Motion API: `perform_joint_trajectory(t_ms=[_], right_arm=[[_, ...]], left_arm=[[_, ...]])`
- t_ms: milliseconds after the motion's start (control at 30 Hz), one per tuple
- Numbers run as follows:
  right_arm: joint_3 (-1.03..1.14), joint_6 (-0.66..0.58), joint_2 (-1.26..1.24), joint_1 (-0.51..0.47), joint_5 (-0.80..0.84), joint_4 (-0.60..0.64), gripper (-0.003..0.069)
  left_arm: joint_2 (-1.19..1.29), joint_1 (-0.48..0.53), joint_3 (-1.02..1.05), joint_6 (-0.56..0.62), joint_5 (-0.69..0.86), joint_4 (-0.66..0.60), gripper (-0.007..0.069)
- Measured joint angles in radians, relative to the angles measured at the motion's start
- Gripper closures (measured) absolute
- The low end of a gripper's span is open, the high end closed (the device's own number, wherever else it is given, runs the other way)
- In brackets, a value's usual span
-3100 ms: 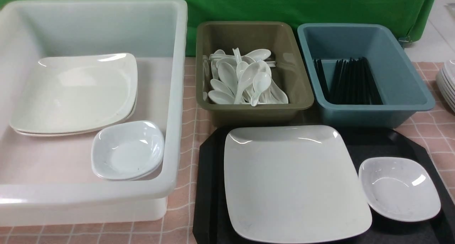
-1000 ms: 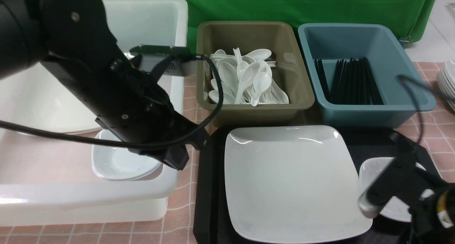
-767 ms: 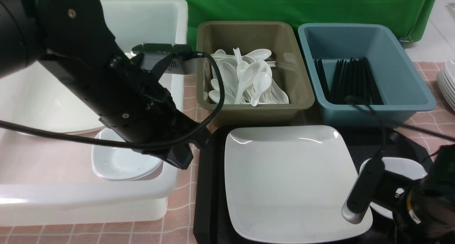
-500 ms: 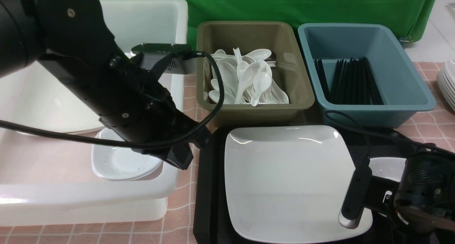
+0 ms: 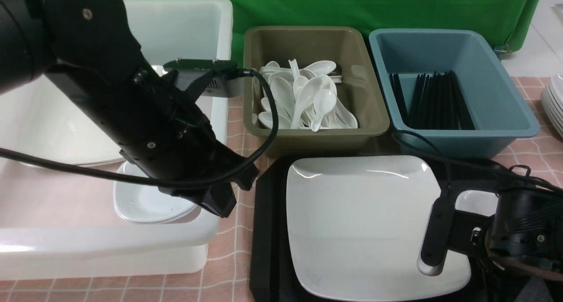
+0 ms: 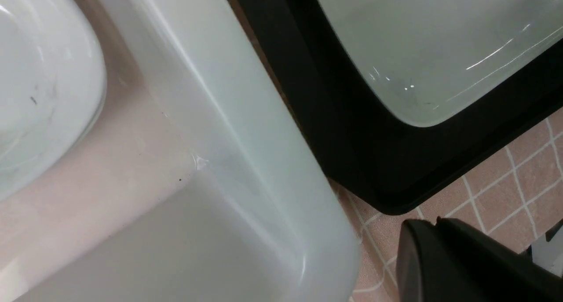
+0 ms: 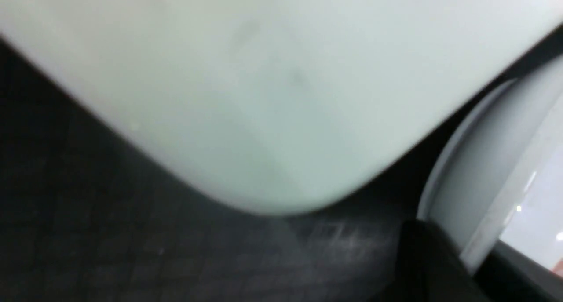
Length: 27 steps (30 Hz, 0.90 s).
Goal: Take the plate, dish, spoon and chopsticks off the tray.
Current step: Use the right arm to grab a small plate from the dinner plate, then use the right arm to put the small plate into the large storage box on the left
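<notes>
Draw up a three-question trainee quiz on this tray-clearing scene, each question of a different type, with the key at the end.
1. True or false: the plate lies on the tray.
2. Which tub holds the spoons? A) the white tub B) the olive tub C) the blue tub
3. Fill in: the blue tub holds a row of thin black ___.

Key: 1 true; 2 B; 3 chopsticks.
</notes>
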Motion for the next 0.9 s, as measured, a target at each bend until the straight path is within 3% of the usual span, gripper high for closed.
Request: perform_joint_trajectory(t_ms=[300,533,667,700,733,800,900], right_arm=[[0.0,0.015,-0.187,-0.001,0.03,0.032,0.0577],[-0.128,0.021,-0.367,0.021,0.083,0.138,0.0577],[-0.341,-0.066,-0.427,0.095,0.049,0.408,0.0577],[-0.361,-0.085,-0.426,0.103,0.044,0.424,0.0577],[-0.437,-0.173,-0.408,0.135,0.02,0.558,0.0577],[-0.515,-0.273,-0.365,0.171,-0.004,0.7,0.0577],[-0.625,-0.392,-0.265,0.225,-0.019,0.847,0.0577]], left_arm=[[0.0,0.0,-0.156,0.002,0.034,0.019,0.0617],[-0.029,0.004,-0.267,-0.008,0.037,0.18,0.0617],[-0.111,0.101,-0.314,-0.013,0.038,0.225,0.0617],[-0.115,0.118,-0.315,-0.013,0.038,0.225,0.0617],[-0.139,0.186,-0.319,-0.015,0.038,0.222,0.0617],[-0.167,0.309,-0.319,-0.015,0.038,0.198,0.0617],[-0.19,0.495,-0.319,0.018,0.038,0.113,0.0617]])
